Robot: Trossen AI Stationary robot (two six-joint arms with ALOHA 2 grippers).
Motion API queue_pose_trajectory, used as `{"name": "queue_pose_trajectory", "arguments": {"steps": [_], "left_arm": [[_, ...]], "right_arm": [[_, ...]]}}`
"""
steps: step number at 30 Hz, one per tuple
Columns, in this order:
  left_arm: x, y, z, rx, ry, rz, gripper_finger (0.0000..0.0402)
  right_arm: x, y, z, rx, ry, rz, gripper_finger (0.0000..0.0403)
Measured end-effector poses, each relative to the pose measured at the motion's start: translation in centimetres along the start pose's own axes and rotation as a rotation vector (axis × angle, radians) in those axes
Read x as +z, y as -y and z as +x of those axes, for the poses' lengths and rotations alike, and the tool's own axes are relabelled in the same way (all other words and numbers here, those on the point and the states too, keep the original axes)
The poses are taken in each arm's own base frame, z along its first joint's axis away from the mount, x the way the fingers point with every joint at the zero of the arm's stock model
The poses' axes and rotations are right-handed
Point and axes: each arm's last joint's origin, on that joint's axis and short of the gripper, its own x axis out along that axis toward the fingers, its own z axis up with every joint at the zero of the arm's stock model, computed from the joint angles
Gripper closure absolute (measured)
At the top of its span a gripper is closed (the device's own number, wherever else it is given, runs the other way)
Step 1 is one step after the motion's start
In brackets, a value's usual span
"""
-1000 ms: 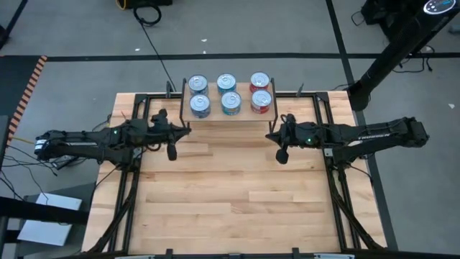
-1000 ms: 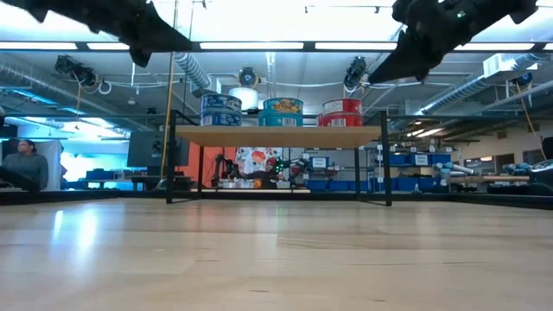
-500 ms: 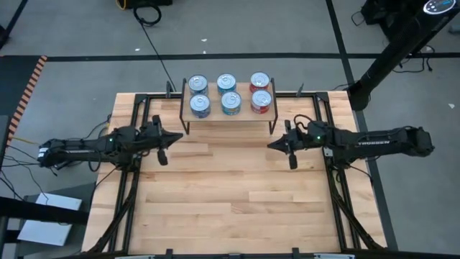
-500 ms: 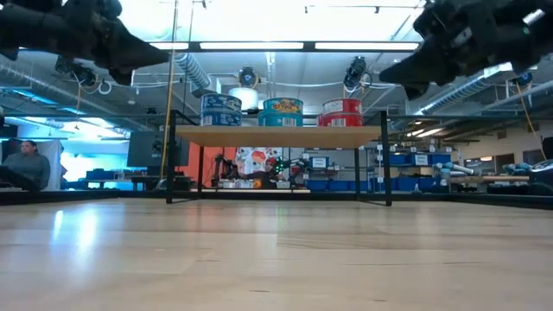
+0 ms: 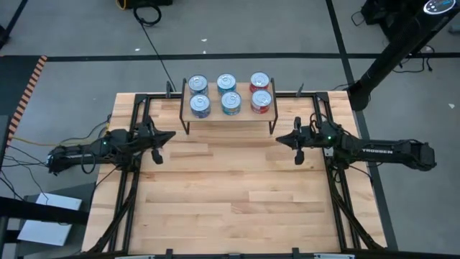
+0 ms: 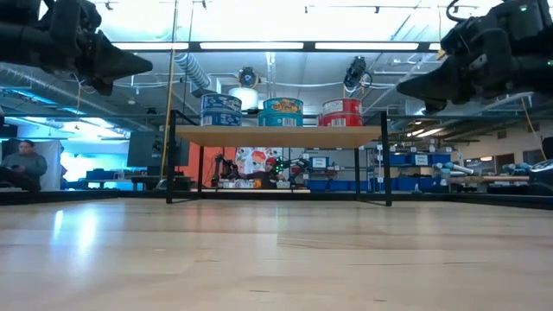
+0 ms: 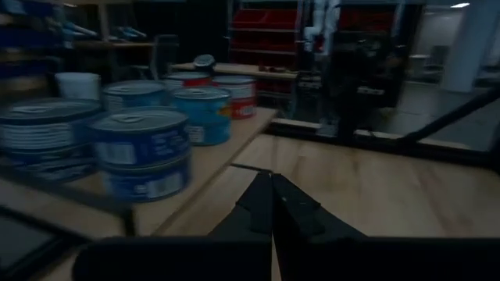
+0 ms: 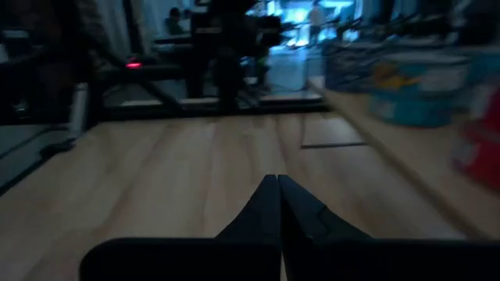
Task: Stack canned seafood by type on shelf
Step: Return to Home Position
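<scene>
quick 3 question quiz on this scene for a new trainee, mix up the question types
1. How many can tops show on the shelf from above?
2. True or false: the left gripper is shut on a can.
3. Which label colour stands in the middle of the shelf? a) red b) teal c) blue

Key:
1. Six, in two rows of three.
2. False. It is shut and empty, and so is the right gripper. Both are clear of the shelf.
3. b
</scene>
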Motion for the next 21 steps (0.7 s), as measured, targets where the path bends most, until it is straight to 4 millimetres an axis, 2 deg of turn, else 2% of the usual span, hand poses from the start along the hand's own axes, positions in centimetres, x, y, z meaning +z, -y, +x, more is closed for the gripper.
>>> {"name": "queue_pose_trajectory", "arguments": {"steps": [6,13,21], "left_arm": [[-0.2,-0.5,-1.2,0.074,0.004,0.022,0.0401],[-0.7,-0.6,-1.3,0.08,-0.062,0.063,0.0401],[-1.6,-0.6,-1.0,0.081,-0.088,0.067,0.0401]], "right_arm": [[-0.2,0.1,-0.8,-0.112,0.043,-0.044,0.0403],[-2.1,-0.3,-1.8,-0.088,0.044,0.018,0.0403],[-2.2,-0.6,-2.7,-0.081,0.044,0.014,0.0403]]}}
